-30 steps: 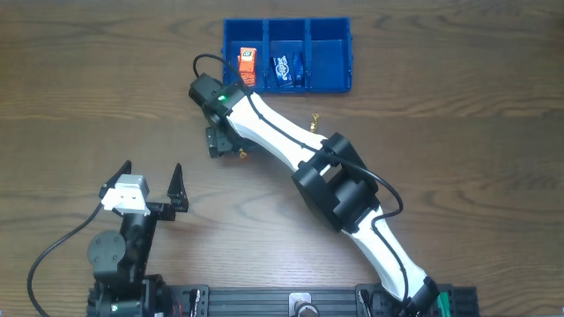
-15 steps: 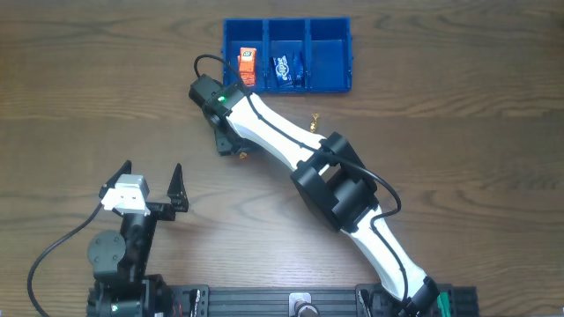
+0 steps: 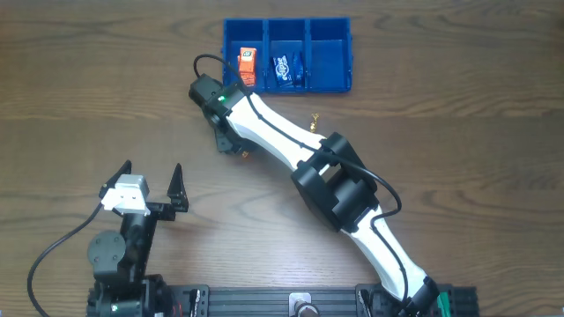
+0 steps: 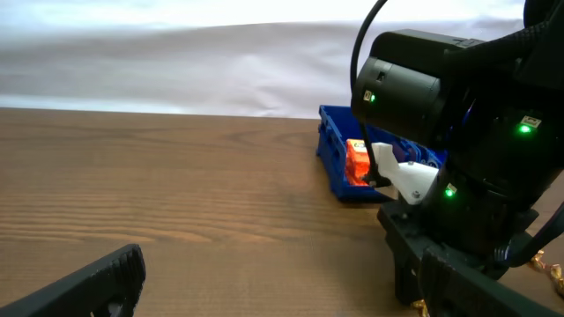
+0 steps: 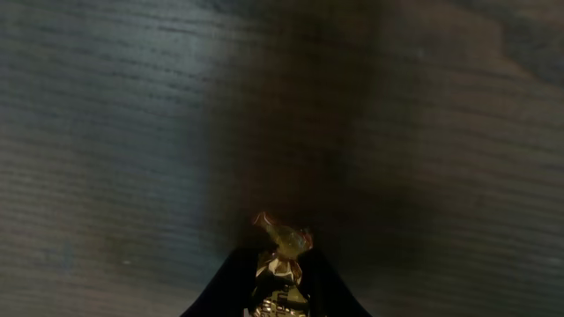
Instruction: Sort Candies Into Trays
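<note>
Your right gripper [image 5: 280, 286] is pinching its fingers closed on a gold candy [image 5: 282, 236] down at the table left of centre, short of the tray [image 3: 351, 53] at the far edge. Your left gripper [image 3: 150, 174] is sitting wide open and empty near the near-left corner. The candy is looking light, its foil crinkly and slippery, so you are likely best gripping the firm middle gently, not the twisted tail.

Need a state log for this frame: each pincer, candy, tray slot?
left pincer: open, empty.
right pincer: shut on gold candy, low over the table.
second gold candy: loose on the table.
blue tray: left slot holds orange candy, middle slot blue candy, right slot empty.
</note>
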`<move>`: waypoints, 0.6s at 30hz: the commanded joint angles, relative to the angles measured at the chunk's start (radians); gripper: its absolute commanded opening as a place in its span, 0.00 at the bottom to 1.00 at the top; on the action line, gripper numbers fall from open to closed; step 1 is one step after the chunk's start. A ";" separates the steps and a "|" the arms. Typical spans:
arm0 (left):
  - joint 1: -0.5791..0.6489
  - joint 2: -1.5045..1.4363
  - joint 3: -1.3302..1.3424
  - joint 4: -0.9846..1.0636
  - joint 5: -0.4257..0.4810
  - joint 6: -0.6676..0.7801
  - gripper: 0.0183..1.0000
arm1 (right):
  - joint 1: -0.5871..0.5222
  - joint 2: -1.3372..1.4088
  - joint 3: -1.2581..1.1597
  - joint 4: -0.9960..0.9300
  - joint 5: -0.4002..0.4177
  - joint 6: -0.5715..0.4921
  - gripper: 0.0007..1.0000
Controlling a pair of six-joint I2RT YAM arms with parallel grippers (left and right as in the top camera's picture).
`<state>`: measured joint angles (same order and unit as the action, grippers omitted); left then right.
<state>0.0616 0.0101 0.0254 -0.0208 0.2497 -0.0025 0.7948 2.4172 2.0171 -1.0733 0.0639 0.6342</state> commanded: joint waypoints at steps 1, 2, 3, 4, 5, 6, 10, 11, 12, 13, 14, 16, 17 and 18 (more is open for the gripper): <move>-0.004 -0.006 -0.021 -0.032 0.021 0.000 1.00 | -0.070 -0.177 0.063 -0.036 0.161 -0.067 0.04; -0.004 -0.006 -0.021 -0.032 0.021 0.000 1.00 | -0.092 -0.217 0.072 -0.035 0.209 -0.067 0.04; -0.004 -0.006 -0.021 -0.032 0.021 0.000 1.00 | -0.121 -0.261 0.080 -0.027 0.267 -0.068 0.04; -0.004 -0.006 -0.021 -0.032 0.021 0.000 1.00 | -0.143 -0.281 0.086 -0.019 0.292 -0.087 0.04; -0.004 -0.006 -0.021 -0.032 0.021 0.000 1.00 | -0.178 -0.300 0.096 0.002 0.302 -0.122 0.04; -0.004 -0.006 -0.021 -0.032 0.021 0.000 1.00 | -0.222 -0.310 0.111 0.032 0.302 -0.160 0.04; -0.004 -0.006 -0.021 -0.032 0.021 0.000 1.00 | -0.351 -0.304 0.129 0.143 0.300 -0.208 0.04; -0.004 -0.006 -0.021 -0.031 0.021 0.000 1.00 | -0.374 -0.297 0.129 0.164 0.294 -0.222 0.04; -0.004 -0.006 -0.021 -0.032 0.021 0.000 1.00 | -0.390 -0.291 0.129 0.174 0.294 -0.222 0.04; -0.004 -0.006 -0.021 -0.032 0.021 0.000 1.00 | -0.407 -0.279 0.129 0.183 0.294 -0.222 0.04; -0.004 -0.006 -0.021 -0.032 0.021 0.000 1.00 | -0.425 -0.263 0.129 0.196 0.292 -0.225 0.04; -0.004 -0.006 -0.021 -0.032 0.021 0.000 1.00 | -0.452 -0.230 0.129 0.243 0.249 -0.266 0.04; -0.004 -0.006 -0.021 -0.032 0.021 0.000 1.00 | -0.460 -0.216 0.129 0.258 0.233 -0.277 0.04; -0.004 -0.006 -0.021 -0.032 0.021 0.000 1.00 | -0.467 -0.203 0.129 0.269 0.230 -0.277 0.04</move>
<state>0.0616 0.0101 0.0250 -0.0208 0.2497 -0.0025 0.3481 2.1624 2.1517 -0.8345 0.3317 0.4145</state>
